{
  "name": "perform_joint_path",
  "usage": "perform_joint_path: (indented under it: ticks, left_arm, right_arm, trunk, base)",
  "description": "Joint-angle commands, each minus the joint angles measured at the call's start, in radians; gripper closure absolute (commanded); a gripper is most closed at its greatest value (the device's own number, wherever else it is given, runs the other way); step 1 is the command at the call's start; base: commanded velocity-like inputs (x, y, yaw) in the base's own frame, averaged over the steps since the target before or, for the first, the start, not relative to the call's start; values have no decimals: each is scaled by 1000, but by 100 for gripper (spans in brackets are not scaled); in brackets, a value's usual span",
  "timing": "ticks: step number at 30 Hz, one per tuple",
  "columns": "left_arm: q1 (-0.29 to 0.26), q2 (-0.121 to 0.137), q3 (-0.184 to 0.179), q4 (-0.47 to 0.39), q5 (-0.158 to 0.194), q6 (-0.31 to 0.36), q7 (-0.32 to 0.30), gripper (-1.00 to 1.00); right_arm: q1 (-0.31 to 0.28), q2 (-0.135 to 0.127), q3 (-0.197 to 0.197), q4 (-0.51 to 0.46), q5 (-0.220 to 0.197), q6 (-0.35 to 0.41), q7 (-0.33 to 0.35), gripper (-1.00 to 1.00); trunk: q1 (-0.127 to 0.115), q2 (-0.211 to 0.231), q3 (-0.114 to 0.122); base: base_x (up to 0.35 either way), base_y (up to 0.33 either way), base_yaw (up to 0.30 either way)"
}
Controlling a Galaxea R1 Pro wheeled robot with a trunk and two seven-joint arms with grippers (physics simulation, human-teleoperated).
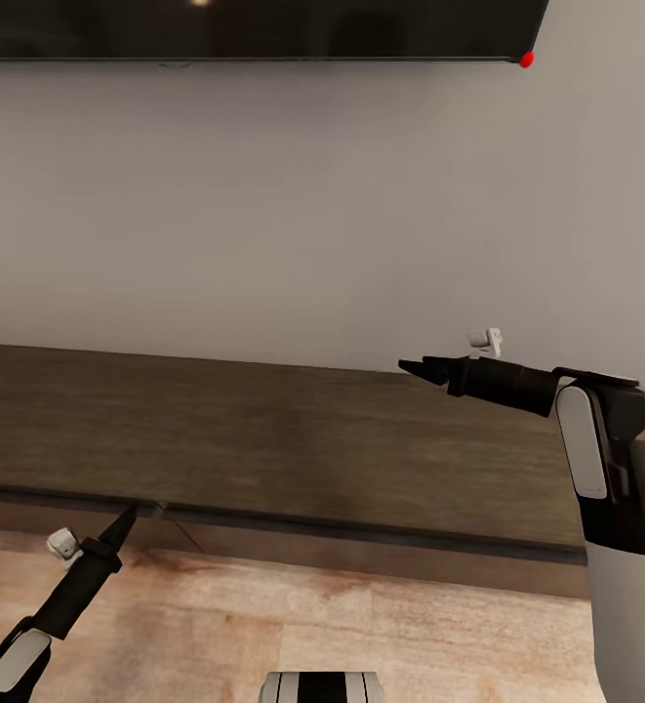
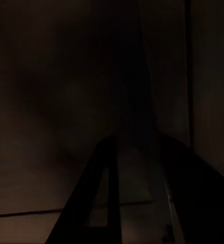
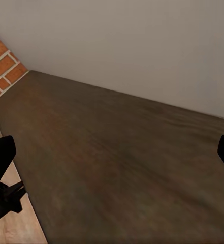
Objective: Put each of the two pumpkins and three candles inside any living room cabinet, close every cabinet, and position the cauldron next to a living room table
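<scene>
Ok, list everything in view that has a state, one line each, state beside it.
cabinet: front shut as far as the head view shows, top bare.
left end effector: tip at the cabinet's front top edge; open or shut cannot be told.
right end effector: raised over the cabinet top, fingers spread in its wrist view, holding nothing.
screen on the wall: dark.

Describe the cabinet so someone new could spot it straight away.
Below the dark screen on the pale wall runs the cabinet, a long, low dark-brown wooden unit. The left hand touches its front edge. Unlike the light wooden floor, it is dark.
</scene>
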Motion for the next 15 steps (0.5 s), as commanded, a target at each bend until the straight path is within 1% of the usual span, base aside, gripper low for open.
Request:
perform_joint_path:
  ticks: [1, 6, 15]
  left_arm:
    - [0, -2, -8, 1, -5, 5, 0, 100]
    - [0, -6, -10, -3, -9, 8, -5, 100]
    - [0, -7, -9, -4, -10, 7, -9, 100]
  right_arm:
    - [-1, 0, -1, 0, 4, 4, 7, -100]
    - [-1, 0, 0, 0, 4, 4, 7, -100]
    - [-1, 0, -1, 0, 4, 4, 7, -100]
  trunk:
    - [0, 0, -1]
    - [0, 0, -1]
    - [0, 0, -1]
  base:
    - [0, 0, 0]
    - [0, 0, 0]
    - [0, 0, 0]
